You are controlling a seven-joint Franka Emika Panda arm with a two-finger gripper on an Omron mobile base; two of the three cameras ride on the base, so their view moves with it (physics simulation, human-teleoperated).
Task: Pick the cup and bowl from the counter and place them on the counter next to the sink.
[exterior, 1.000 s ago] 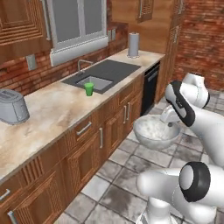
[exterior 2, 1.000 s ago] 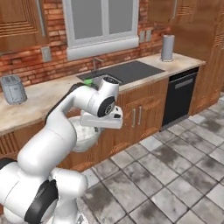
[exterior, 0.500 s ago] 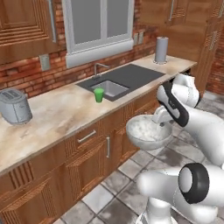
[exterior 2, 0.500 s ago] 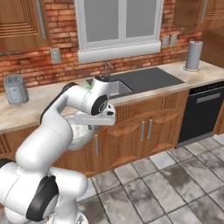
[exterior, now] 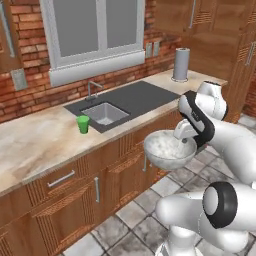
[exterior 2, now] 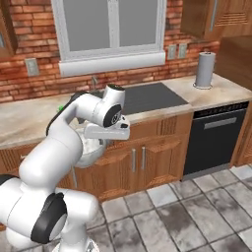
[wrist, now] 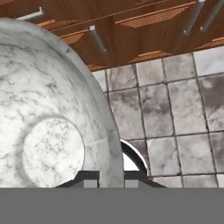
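Observation:
The pale marbled bowl hangs in the air in front of the brown cabinets, above the tiled floor, below counter height. My gripper is shut on its right rim. In the hand view the bowl bulks large at the left, and its rim runs down between the fingertips of the gripper. The right base view has the bowl tucked under my forearm. The small green cup stands upright on the beige counter, just left of the sink basin.
A grey-white paper towel roll stands on the counter right of the sink's drainboard. A black dishwasher front sits under the counter at the right. Brown cabinet doors with handles are close behind the bowl. Grey floor tiles lie below.
The whole scene has shifted in both base views, so the camera moved with the base; the sink and cup now sit further left. The bowl stays held in my gripper.

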